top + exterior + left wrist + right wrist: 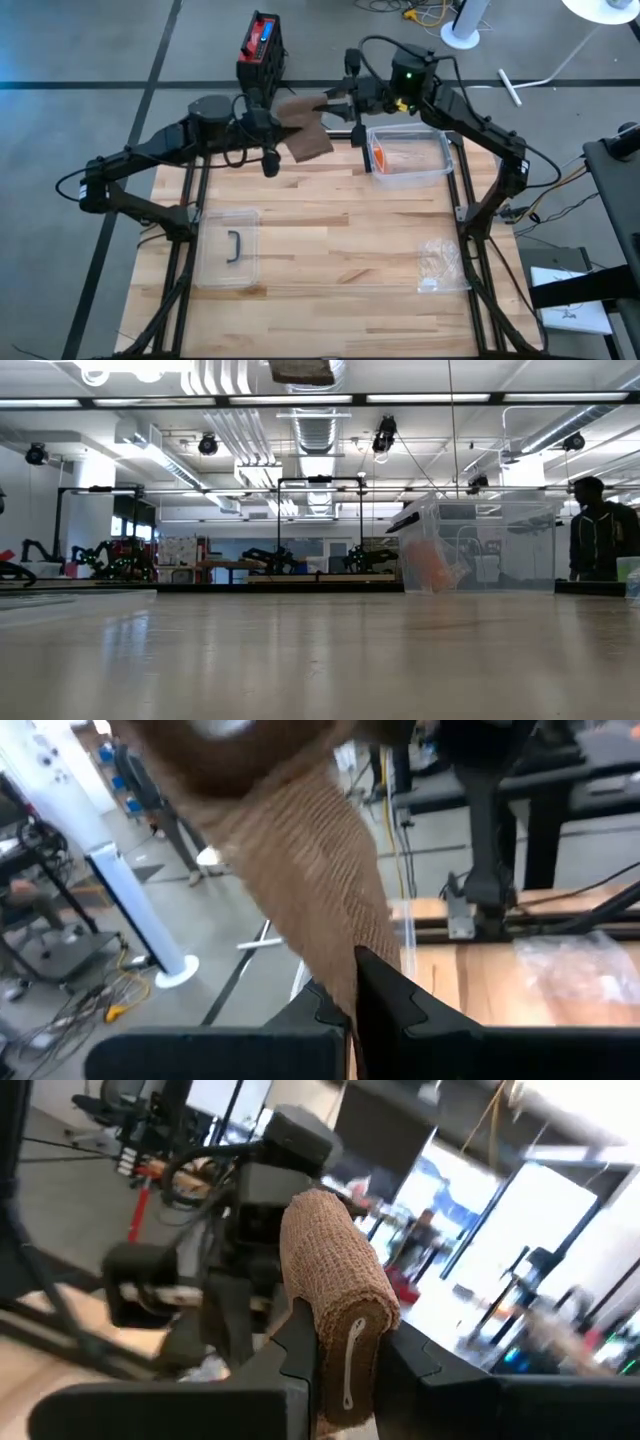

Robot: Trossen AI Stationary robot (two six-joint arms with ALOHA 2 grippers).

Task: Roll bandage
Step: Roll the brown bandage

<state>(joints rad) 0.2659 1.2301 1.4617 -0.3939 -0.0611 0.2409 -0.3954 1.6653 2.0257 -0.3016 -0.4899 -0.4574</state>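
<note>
Brown bandage (305, 125) in plain view between both arms above the bench's (330, 240) far edge, its loose tail pinched in the clenched left gripper (352, 982), its rolled end clamped by the right gripper (350, 1355), both arms raised, meeting mid-air.

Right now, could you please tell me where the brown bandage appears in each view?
High view: bandage at the table's far edge, between both pincers.
Low view: top centre, cropped.
Left wrist view: strip pinched in the left pincer.
Right wrist view: roll in the right pincer.
Shared landmark: clear bin.
</note>
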